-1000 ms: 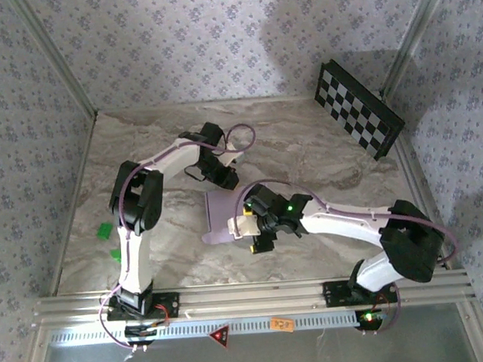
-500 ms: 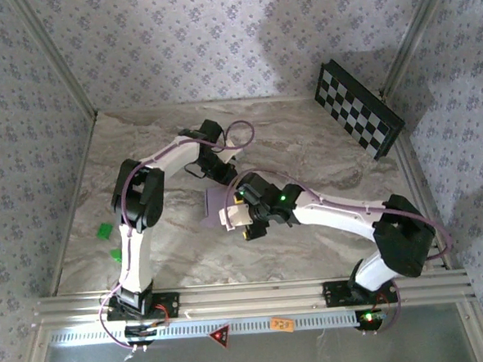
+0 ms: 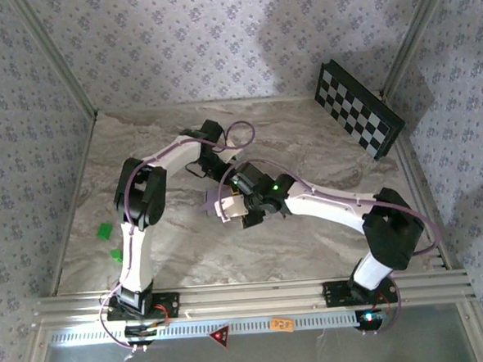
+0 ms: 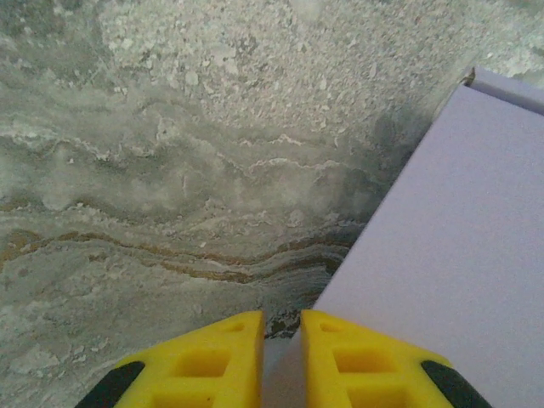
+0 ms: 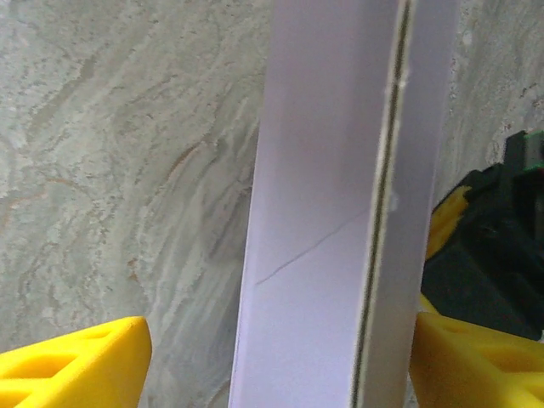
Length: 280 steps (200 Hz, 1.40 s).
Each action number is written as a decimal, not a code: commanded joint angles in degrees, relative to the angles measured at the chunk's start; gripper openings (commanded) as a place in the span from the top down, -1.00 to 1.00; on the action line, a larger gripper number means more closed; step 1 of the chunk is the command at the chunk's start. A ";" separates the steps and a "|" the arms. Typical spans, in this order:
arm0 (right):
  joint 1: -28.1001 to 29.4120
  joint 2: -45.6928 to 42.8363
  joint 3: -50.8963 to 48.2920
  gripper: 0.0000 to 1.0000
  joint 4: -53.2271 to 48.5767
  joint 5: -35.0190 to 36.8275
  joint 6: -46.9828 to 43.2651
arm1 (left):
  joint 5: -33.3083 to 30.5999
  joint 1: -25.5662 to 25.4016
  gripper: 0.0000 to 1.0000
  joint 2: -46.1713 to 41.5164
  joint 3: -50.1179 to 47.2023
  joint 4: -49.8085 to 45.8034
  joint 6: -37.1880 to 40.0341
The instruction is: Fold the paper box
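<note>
The paper box [image 4: 442,238] is in the middle of the worktop [image 4: 170,170], seemingly only half folded, with its walls not yet closed. The left hand [image 4: 280,353] is clenched on its edge. The right hand [image 5: 280,340] is released, with its fingers on both sides of a raised panel.

The right arm is swinging toward the far left, and its elbow is drawing in from the right edge of the table [image 3: 172,251]. The right gripper [image 3: 222,210] is travelling with it, leaving the near side and closing on the left gripper [image 3: 218,169]. From above, the paper box [image 3: 211,206] is shrinking. The broad lilac sheet of a second ago is tipping up on edge and now shows as a narrow strip. The right gripper's jaws are narrowing a little, one on each side of the upright card.
</note>
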 commanded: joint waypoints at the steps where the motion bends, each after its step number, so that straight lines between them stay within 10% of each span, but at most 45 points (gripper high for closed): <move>1: -1.55 2.10 3.34 -0.53 -3.22 -0.65 -2.38 | -0.95 0.10 0.60 1.83 0.91 -3.24 1.69; 103: -5.52 6.54 15.02 0.11 -16.73 -6.73 -3.96 | 1.07 1.50 0.51 -4.71 -1.70 -1.00 -0.14; 229: -5.63 4.77 22.76 0.14 -36.78 -10.33 8.45 | 2.13 7.05 0.08 -53.60 -44.09 36.15 -36.73; 280: -5.96 5.34 18.73 0.13 -34.02 -13.43 12.11 | -4.90 7.09 -0.06 -66.57 -48.23 27.07 -43.56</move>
